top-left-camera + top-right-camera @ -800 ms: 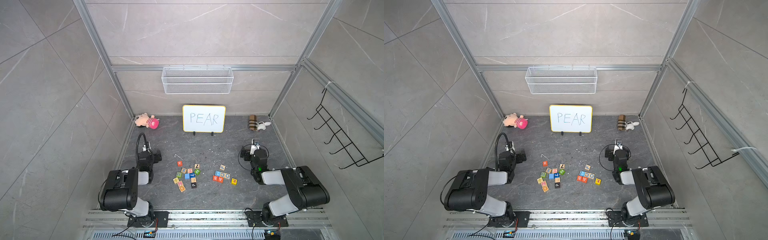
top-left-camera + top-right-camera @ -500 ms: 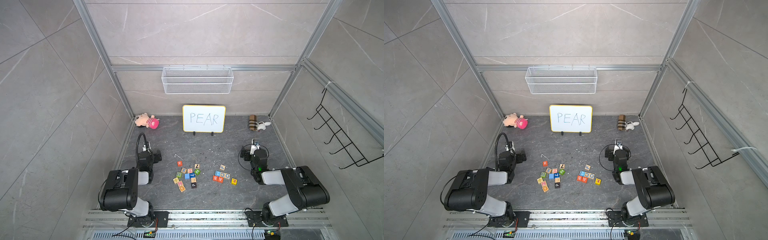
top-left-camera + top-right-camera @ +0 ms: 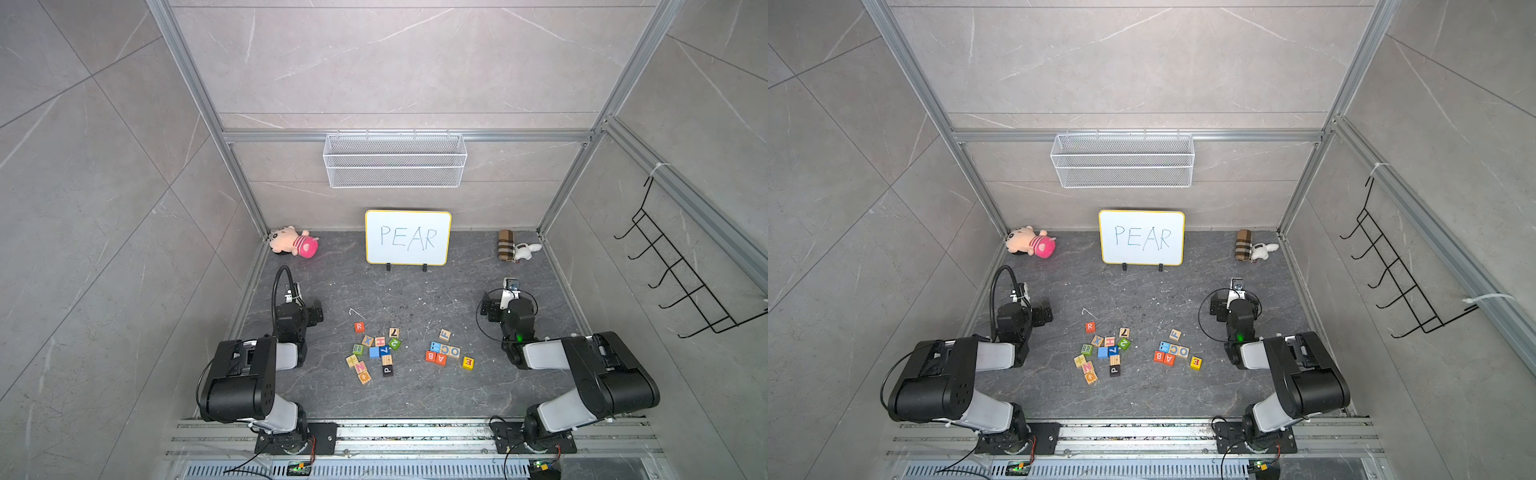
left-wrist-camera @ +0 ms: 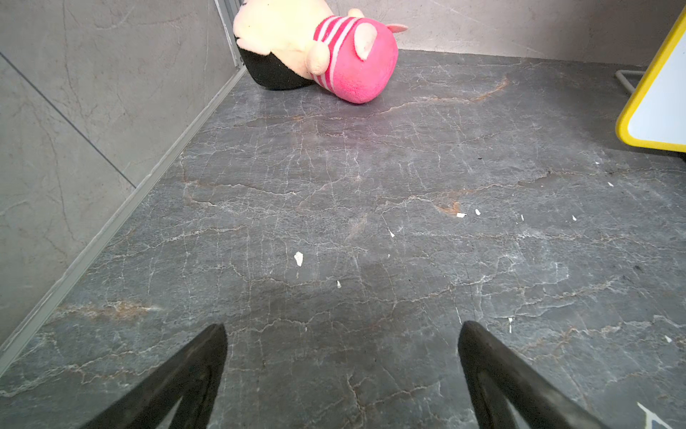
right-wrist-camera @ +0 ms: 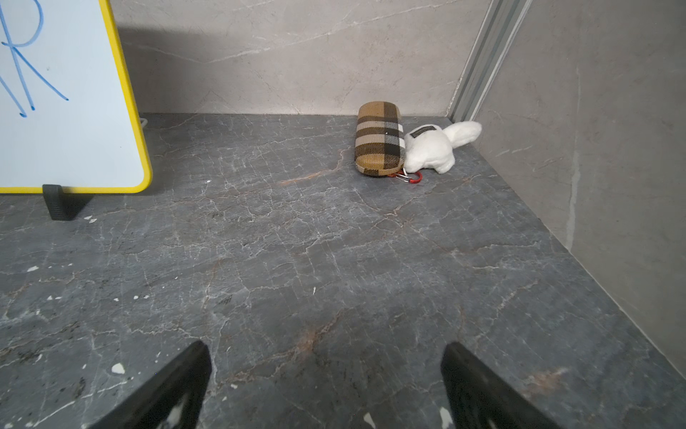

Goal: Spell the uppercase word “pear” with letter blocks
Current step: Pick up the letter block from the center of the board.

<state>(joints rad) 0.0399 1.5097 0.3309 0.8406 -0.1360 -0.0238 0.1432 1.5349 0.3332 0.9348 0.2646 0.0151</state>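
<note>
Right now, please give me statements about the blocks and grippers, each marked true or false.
The left gripper and the right gripper are both open and hold nothing. True.
The black P block lies next to the yellow E block. False: they lie in separate groups, apart.
The A block sits right beside the B block. True.
The R block lies in the A block's group. False: it lies at the edge of the P block's group.
The whiteboard reads PEAR. True.
</note>
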